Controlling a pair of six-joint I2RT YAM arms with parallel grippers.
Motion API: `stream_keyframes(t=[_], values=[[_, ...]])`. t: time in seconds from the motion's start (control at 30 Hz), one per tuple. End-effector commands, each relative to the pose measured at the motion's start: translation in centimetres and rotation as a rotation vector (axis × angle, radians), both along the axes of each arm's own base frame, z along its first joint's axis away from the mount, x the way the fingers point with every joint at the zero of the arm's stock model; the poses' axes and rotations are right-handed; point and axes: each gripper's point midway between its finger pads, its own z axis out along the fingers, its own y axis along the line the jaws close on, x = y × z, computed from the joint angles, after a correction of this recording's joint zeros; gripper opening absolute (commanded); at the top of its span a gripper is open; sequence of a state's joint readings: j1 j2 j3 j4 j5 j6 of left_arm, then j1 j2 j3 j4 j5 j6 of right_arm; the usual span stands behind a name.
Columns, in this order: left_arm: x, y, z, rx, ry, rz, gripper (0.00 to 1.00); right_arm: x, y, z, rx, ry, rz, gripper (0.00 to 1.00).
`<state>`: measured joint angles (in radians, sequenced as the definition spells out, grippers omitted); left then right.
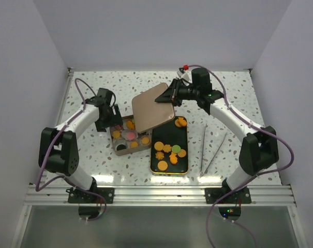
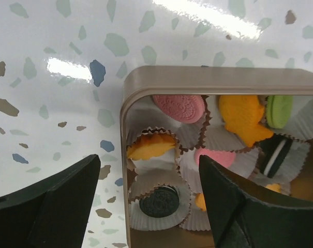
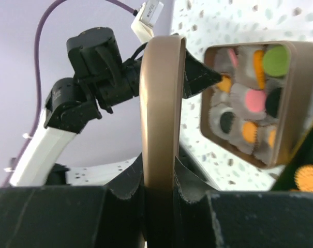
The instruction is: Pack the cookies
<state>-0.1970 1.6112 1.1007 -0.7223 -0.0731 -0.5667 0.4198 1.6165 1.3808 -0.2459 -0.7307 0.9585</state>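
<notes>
The left claw [image 2: 148,175] is hanging released over the tin's [image 2: 197,78] eleven o'clock corner, gripping nothing. The right claw [image 3: 159,191] is clenching the tan lid [image 1: 153,107], tilting it above the tin's one o'clock side. The cookies [image 1: 166,149] are sitting partly in the tin's paper cups [image 2: 146,209] and partly on the black tray [image 1: 169,135] at the tin's three o'clock.

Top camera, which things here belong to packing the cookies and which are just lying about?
Job: cookies, tin, black tray, lid clamped in the right gripper, open left gripper at the tin's corner.
Lying about: two long metal tools right of the tray.
</notes>
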Motion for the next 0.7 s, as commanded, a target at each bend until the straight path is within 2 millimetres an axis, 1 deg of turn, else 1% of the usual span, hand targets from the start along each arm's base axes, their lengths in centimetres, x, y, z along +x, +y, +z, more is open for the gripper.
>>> stream_keyframes(t=[0.0, 0.03, 0.07, 0.1, 0.13, 0.17, 0.2, 0.23, 0.27, 0.3, 0.33, 0.37, 0.4, 0.43, 0.47, 0.5, 0.53, 0.57, 0.6, 0.67], values=[[1.4, 0.4, 3.8, -0.014, -0.106, 0.036, 0.84, 1.0, 2.3, 2.8, 0.238, -0.041, 0.05, 0.0], [1.3, 0.7, 4.7, -0.016, -0.124, 0.043, 0.86, 1.1, 2.7, 2.8, 0.276, 0.002, 0.045, 0.0], [1.2, 1.2, 5.0, -0.019, -0.131, 0.057, 0.88, 1.3, 3.6, 1.8, 0.304, -0.009, 0.059, 0.0], [0.9, 1.5, 5.1, -0.019, -0.134, 0.063, 0.89, 1.4, 4.0, 1.6, 0.318, 0.001, 0.062, 0.0], [0.6, 1.7, 5.9, -0.022, -0.157, 0.068, 0.91, 1.5, 4.3, 1.1, 0.33, 0.03, 0.063, 0.0], [0.4, 2.3, 6.0, -0.025, -0.161, 0.086, 0.96, 1.3, 5.1, 1.1, 0.344, 0.017, 0.082, 0.0], [-0.2, 2.3, 5.7, -0.037, -0.155, 0.085, 0.97, 1.5, 5.6, 0.0, 0.337, 0.04, 0.084, 0.0], [-0.3, 2.4, 6.4, -0.048, -0.184, 0.09, 0.97, 1.5, 5.9, -0.3, 0.334, 0.045, 0.084, 0.0], [-0.5, 2.6, 6.6, -0.063, -0.192, 0.099, 0.97, 1.3, 6.5, -0.4, 0.336, 0.042, 0.096, 0.0], [-0.9, 2.6, 6.2, -0.076, -0.193, 0.105, 0.97, 1.5, 6.9, -1.4, 0.327, 0.057, 0.09, 0.0], [-1.2, 2.7, 6.8, -0.091, -0.219, 0.116, 0.96, 1.6, 7.1, -1.7, 0.326, 0.069, 0.091, 0.0], [-1.4, 2.7, 6.8, -0.11, -0.226, 0.126, 0.96, 1.5, 7.6, -2.0, 0.333, 0.064, 0.099, 0.0], [-1.6, 2.3, 6.4, -0.147, -0.232, 0.136, 0.96, 1.6, 8.0, -2.8, 0.332, 0.075, 0.101, 0.0], [-1.9, 1.9, 6.7, -0.177, -0.255, 0.134, 0.96, 1.6, 8.3, -3.4, 0.334, 0.091, 0.106, 0.0], [-2.6, 1.1, 5.9, -0.227, -0.238, 0.14, 0.96, 1.3, 8.9, -3.5, 0.344, 0.083, 0.121, 0.0], [-2.4, 0.7, 6.1, -0.257, -0.262, 0.143, 0.96, 1.1, 9.3, -3.9, 0.346, 0.092, 0.13, 0.0], [-2.6, 0.4, 6.2, -0.281, -0.276, 0.146, 0.95, 1.1, 9.8, -4.8, 0.346, 0.107, 0.138, 0.0], [-2.8, -0.2, 6.1, -0.315, -0.279, 0.141, 0.95, 0.6, 10.3, -5.4, 0.341, 0.117, 0.152, 0.0], [-3.1, -0.5, 5.4, -0.338, -0.277, 0.157, 0.95, 0.3, 10.6, -5.9, 0.339, 0.125, 0.159, 0.0], [-3.5, -0.7, 5.5, -0.361, -0.294, 0.164, 0.94, -0.3, 11.2, -7.3, 0.325, 0.143, 0.17, 0.0]])
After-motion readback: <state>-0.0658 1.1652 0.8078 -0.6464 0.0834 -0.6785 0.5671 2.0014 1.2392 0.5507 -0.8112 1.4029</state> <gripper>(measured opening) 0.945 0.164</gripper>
